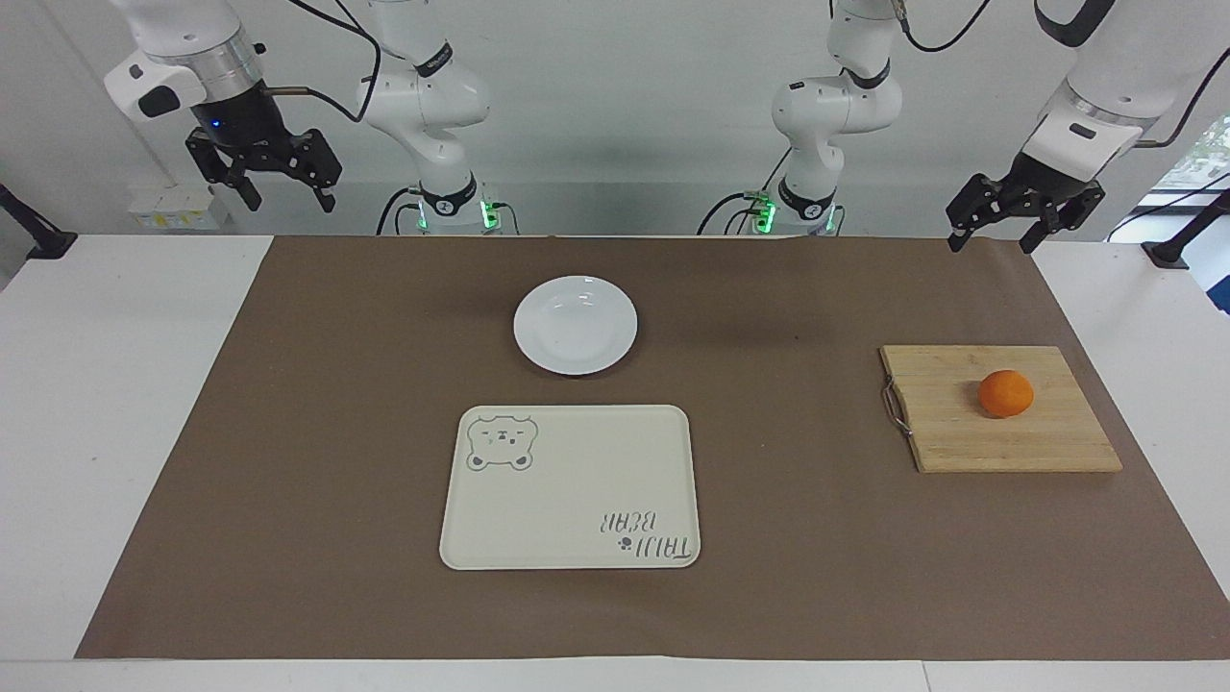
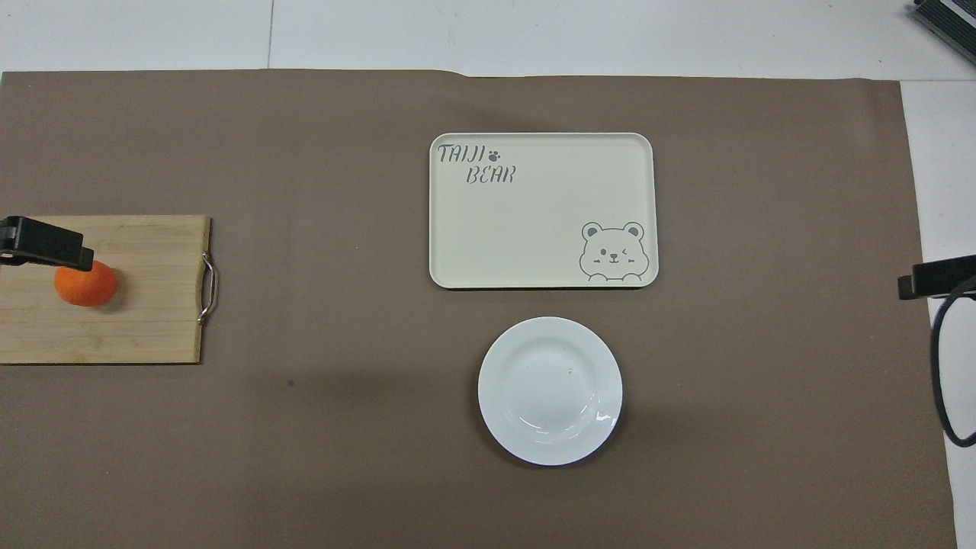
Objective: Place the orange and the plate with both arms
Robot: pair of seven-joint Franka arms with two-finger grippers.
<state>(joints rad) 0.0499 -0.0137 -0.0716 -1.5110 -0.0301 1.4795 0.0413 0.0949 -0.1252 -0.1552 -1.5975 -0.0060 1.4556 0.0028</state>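
Nothing is placed yet: the orange (image 1: 1005, 393) sits on the board (image 1: 961, 437) near the table's left-arm end, the plate (image 1: 575, 324) lies mid-table toward the robots' edge, and both the left claw (image 1: 994, 236) and right claw (image 1: 284, 191) hang open, empty.

White wall (image 1: 625, 96), white table (image 1: 125, 384), brown mat (image 1: 336, 384).

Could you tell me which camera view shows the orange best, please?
The facing view: the orange sits fully visible on the cutting board. In the overhead view the left gripper's tip covers its top edge.
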